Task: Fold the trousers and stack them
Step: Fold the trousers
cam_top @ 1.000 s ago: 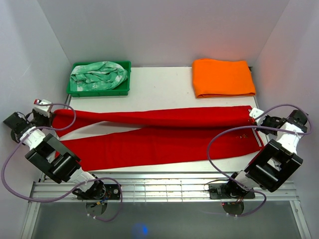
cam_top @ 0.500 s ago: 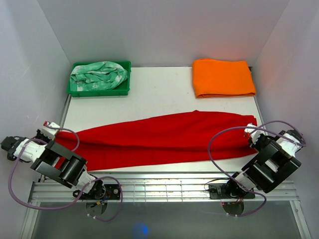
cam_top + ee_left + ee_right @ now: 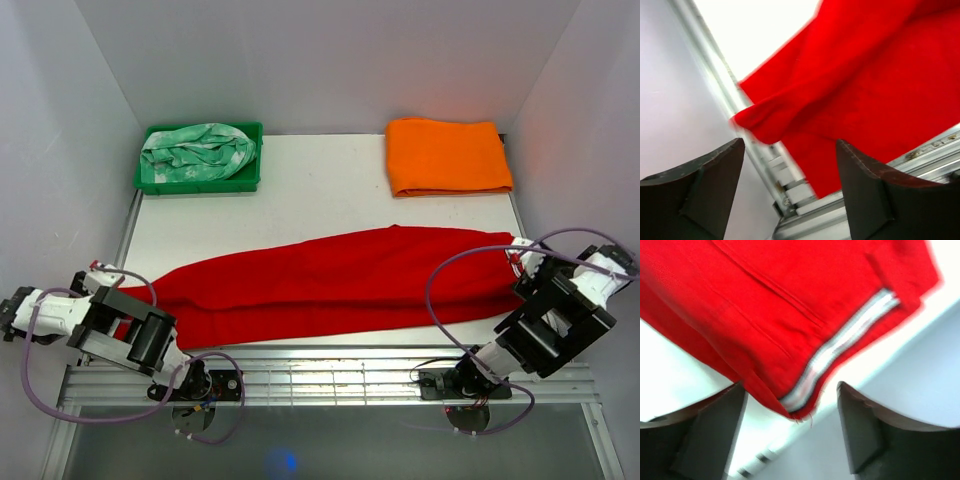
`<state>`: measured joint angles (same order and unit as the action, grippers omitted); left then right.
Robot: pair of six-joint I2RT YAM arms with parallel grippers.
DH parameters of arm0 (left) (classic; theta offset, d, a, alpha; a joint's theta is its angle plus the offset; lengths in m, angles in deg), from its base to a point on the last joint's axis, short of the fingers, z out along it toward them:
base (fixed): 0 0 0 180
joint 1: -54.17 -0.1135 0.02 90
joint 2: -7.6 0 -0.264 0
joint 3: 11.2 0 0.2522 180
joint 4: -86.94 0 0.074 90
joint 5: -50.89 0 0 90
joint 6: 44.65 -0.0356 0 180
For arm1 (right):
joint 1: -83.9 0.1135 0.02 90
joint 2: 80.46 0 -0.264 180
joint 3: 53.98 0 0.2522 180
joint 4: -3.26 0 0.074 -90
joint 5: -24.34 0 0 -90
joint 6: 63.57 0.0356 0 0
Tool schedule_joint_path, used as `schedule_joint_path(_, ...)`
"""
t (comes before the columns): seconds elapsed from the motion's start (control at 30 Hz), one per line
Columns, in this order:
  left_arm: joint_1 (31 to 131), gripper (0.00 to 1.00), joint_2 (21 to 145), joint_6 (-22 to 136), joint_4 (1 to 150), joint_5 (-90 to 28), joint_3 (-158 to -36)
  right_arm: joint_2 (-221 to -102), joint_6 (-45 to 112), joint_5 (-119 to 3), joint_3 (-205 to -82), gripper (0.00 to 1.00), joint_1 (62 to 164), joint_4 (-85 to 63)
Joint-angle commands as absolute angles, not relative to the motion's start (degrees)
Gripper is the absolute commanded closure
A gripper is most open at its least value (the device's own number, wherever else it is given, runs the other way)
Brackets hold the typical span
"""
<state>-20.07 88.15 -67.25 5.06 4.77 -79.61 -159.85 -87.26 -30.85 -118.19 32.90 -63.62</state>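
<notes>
The red trousers (image 3: 330,280) lie folded lengthwise in a long band across the near half of the table. Their leg end (image 3: 765,120) reaches the left edge, and the waist end with a grey-white stripe (image 3: 840,350) reaches the right edge. My left gripper (image 3: 98,275) hovers at the leg end with its jaws open and nothing between them; in the left wrist view the cloth lies just beyond the fingers (image 3: 715,190). My right gripper (image 3: 522,258) is open at the waist end, and the cloth corner hangs just ahead of its fingers (image 3: 875,435).
A green tray (image 3: 150,185) holding a mint green and white patterned cloth (image 3: 200,148) stands at the back left. A folded orange cloth (image 3: 447,155) lies at the back right. White walls close in on both sides, and a slotted metal rail (image 3: 330,368) runs along the near edge.
Both grippers, shut on the far leg's ends, pulled it toward the near edge over the other leg. They have now opened and let the cloth go.
</notes>
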Motion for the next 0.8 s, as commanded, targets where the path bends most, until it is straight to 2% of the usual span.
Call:
schedule_joint_path(0.0,-20.36,0.13,85.03,-92.56,-5.19,9.38,-86.91,-162.80,-98.05,-26.91,-130.29,0.09,32.22,-68.22)
schedule_joint_path(0.03,-20.27,0.11,85.03,-91.42,-6.17,10.62,-89.53,-165.07,-96.80,-24.90,-135.97,0.02,32.31,-70.42)
schedule_joint_path(0.1,-19.49,0.07,83.98,-90.54,-7.15,12.47,-90.44,-166.67,-90.25,-24.00,-140.32,0.10,34.23,-75.52)
schedule_joint_path(0.17,-18.78,0.06,82.57,-90.09,-7.15,12.57,-88.51,-167.64,-84.60,-24.79,-142.96,0.09,37.04,-77.28)
schedule_joint_path(0.23,-16.68,0.05,81.43,-87.82,-6.89,11.96,-87.02,-166.77,-78.72,-25.58,-142.28,0.07,41.70,-77.73)
schedule_joint_path(0.47,-3.68,0.09,84.49,-54.03,3.54,10.13,-88.77,-163.60,-61.68,-31.64,-133.93,0.00,57.32,-69.84)
schedule_joint_path(0.5,0.34,0.09,85.02,-43.35,8.79,9.24,-88.94,-163.69,-58.85,-32.69,-132.09,0.06,59.18,-65.91)
schedule_joint_path(0.6,8.78,0.11,88.70,-28.53,15.16,2.48,-90.08,-165.61,-51.13,-37.43,-129.10,0.15,66.20,-60.36)
schedule_joint_path(0.77,15.67,0.12,95.30,-21.37,16.14,-7.54,-90.35,-169.75,-46.69,-46.84,-125.14,0.19,71.24,-55.15)
